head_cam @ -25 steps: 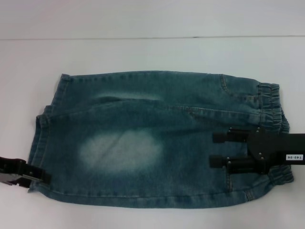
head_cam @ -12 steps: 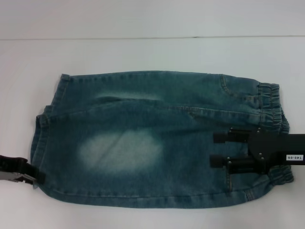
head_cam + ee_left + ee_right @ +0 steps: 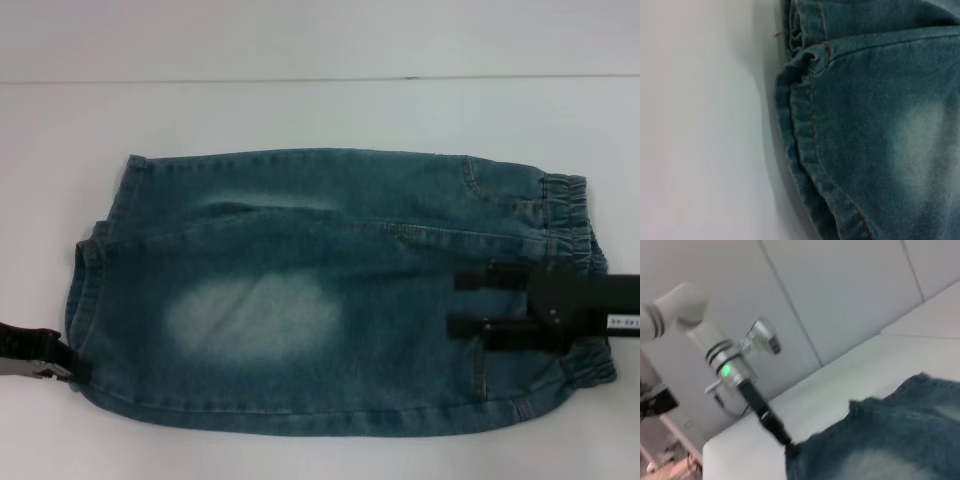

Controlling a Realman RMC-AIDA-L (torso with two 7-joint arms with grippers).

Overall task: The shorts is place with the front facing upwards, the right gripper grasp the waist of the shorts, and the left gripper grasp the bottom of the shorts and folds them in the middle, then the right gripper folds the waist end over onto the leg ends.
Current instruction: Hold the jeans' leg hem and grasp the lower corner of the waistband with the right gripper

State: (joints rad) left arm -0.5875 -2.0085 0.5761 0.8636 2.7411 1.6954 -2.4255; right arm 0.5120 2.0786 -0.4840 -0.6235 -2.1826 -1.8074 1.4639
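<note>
Right hand [image 3: 462,302] lies level over the shorts [image 3: 300,290] at the waist, prongs spread apart. Left hand [image 3: 60,362] touches the leg hem, apparently gripping it; I cannot tell.

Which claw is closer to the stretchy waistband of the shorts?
The right one. The right claw sits over the shorts beside the waistband. The left claw is at the leg hem at the opposite end.
</note>
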